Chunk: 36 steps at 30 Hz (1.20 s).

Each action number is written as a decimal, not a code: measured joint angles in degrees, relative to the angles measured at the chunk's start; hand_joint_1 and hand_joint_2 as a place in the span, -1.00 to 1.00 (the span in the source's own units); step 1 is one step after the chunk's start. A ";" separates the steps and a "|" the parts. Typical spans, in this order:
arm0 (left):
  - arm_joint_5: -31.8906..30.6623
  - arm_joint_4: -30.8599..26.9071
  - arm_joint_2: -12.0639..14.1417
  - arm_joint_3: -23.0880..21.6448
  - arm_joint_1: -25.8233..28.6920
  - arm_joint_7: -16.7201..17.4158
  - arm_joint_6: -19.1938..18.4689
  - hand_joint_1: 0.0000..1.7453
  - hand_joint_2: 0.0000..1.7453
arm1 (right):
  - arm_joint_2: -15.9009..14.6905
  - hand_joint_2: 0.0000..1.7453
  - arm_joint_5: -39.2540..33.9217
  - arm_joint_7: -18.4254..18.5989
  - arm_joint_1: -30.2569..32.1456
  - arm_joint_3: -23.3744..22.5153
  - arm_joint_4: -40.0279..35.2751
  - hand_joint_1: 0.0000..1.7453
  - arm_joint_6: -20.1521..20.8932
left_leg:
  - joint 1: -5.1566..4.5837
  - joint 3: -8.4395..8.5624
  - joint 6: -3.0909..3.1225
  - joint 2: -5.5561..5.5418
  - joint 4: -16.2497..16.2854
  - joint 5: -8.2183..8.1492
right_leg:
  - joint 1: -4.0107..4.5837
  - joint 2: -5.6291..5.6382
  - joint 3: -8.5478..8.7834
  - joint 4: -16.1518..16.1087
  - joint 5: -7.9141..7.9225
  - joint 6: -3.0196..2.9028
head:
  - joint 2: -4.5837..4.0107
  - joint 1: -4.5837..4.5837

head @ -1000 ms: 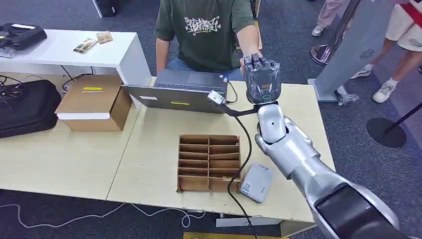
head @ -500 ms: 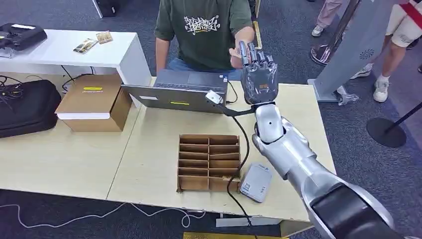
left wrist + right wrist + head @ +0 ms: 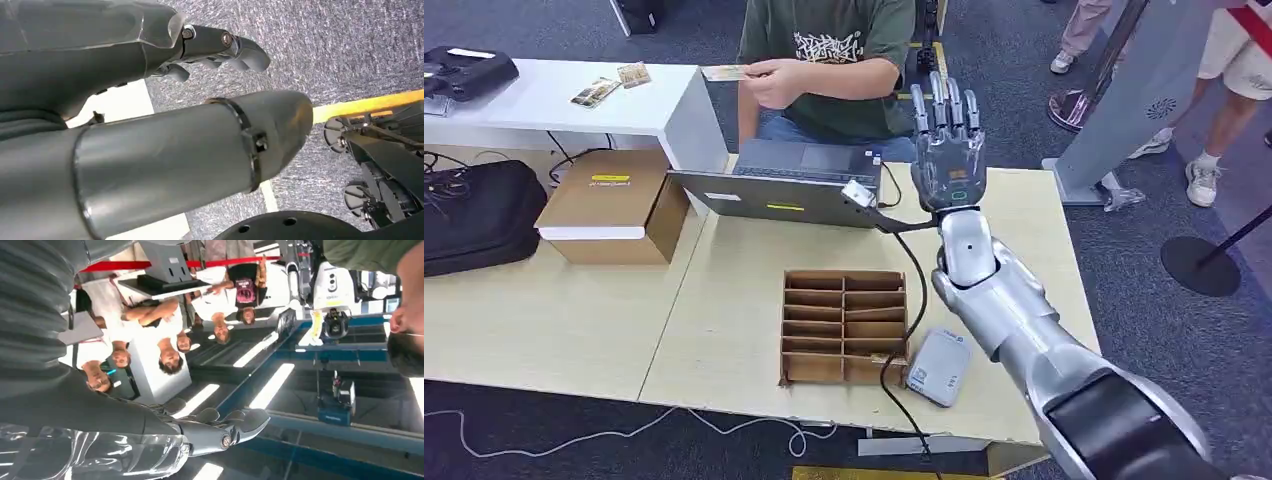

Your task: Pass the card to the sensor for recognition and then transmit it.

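The right hand (image 3: 947,150) is raised above the far edge of the table (image 3: 724,330), fingers (image 3: 939,100) now extended upward, slightly spread and holding nothing; one second ago they were closed at the person's hand. The card (image 3: 723,72) has left the right hand. The person's hand (image 3: 774,82) holds it well to the left of the fingers, above the laptop (image 3: 784,185). The left hand (image 3: 220,47) hangs over the floor, fingers open, empty.

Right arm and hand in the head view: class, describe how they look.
The right arm is glossy silver with rounded shells and a black section nearest the camera. The right hand is dark grey with a small green mark near the wrist.
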 joint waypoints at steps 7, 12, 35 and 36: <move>0.90 0.00 0.00 0.00 0.08 0.00 -0.04 -1.00 -1.00 | -0.24 1.00 0.00 -0.85 3.28 -3.79 -0.98 -1.00 0.00 | 0.00 0.00 0.00 0.00 0.00 0.00 | 0.00 0.00 0.00 -0.01 0.00 0.00 | 0.00 0.00; 1.79 0.00 0.00 0.02 0.30 0.00 -0.04 -1.00 -1.00 | -1.75 1.00 0.00 0.02 7.67 -5.34 -4.48 -1.00 -0.02 | -0.01 0.01 -0.01 -0.01 0.00 -0.02 | 0.00 0.00 -0.01 -0.04 -0.01 0.01 | 0.00 -0.02; 6.82 0.07 -0.79 0.63 1.92 -1.77 -0.15 -1.00 -1.00 | -20.61 1.00 -1.16 17.92 39.04 -2.52 -52.73 -1.00 14.49 | -0.03 -0.10 0.04 -0.18 -0.01 -0.15 | -0.01 -0.16 -0.01 -0.08 -0.11 0.06 | 0.00 0.00; 6.91 0.07 -0.85 0.63 2.04 -1.90 -0.11 -1.00 -1.00 | -20.87 1.00 -0.52 17.90 40.03 -2.52 -54.17 -1.00 14.95 | -0.02 -0.09 0.04 -0.15 -0.01 -0.15 | 0.00 -0.13 -0.03 -0.08 -0.12 0.07 | 0.00 0.04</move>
